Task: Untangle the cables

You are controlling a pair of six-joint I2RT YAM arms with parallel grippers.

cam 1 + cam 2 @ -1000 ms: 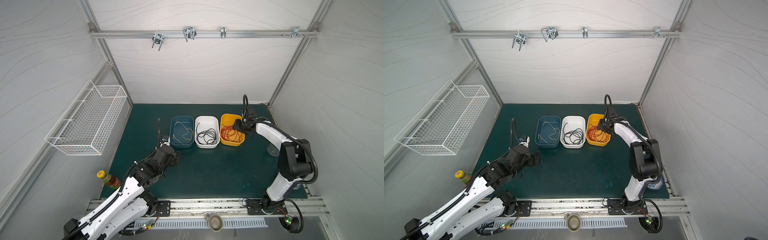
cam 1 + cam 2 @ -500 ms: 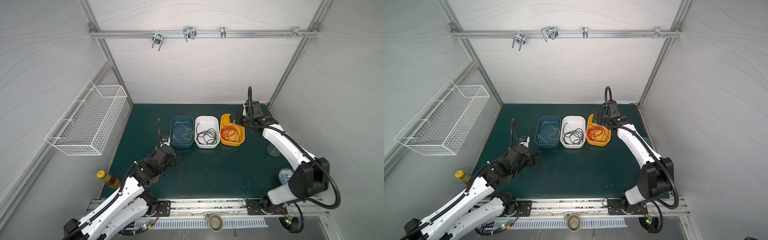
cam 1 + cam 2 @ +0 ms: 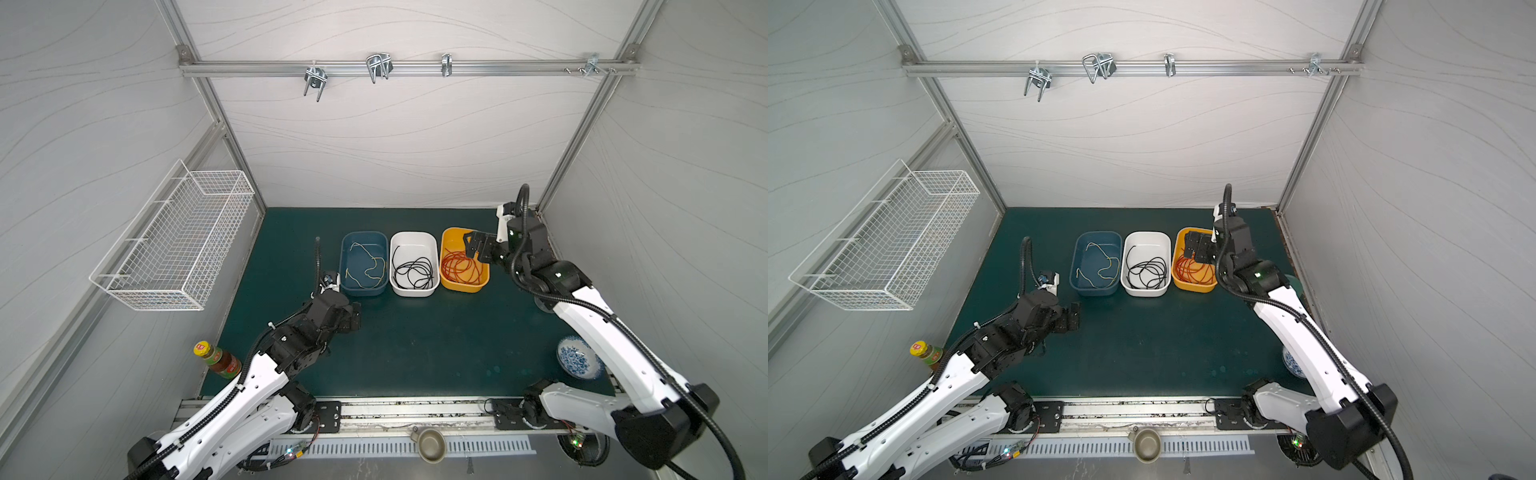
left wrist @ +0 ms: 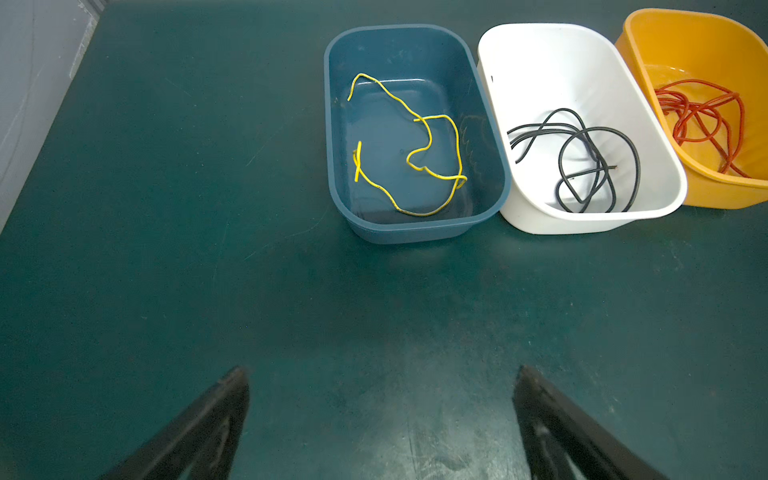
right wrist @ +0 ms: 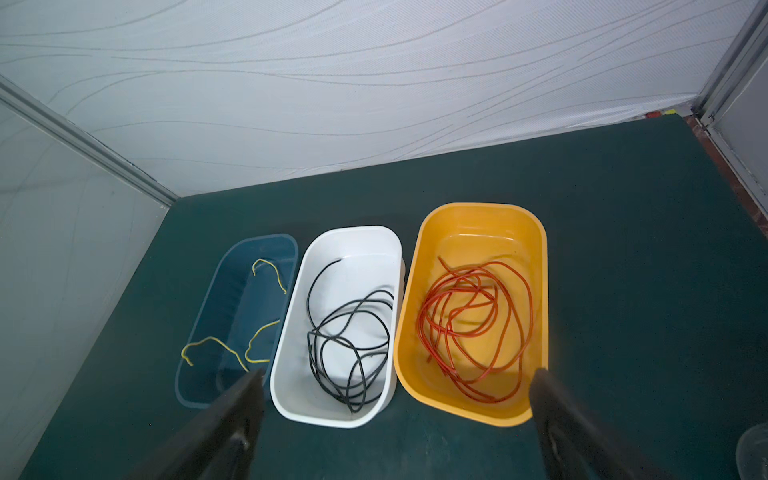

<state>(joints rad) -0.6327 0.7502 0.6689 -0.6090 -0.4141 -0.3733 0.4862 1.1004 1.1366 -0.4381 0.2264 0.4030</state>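
Observation:
The cables lie sorted in three bins in a row at the back of the green mat. A yellow cable is in the blue bin. A black cable is coiled in the white bin. A red cable is looped in the orange bin. My right gripper hangs open above the orange bin's far right corner, holding nothing. My left gripper stands open and empty over bare mat, in front of the blue bin.
A white wire basket hangs on the left wall. A sauce bottle stands at the mat's front left. A blue-patterned bowl sits at the front right under the right arm. A metal cup rests on the front rail.
My right gripper has opened wide, risen from low over the orange bin and drawn back to the right; the red cable stays in the bin. The left arm has not moved.

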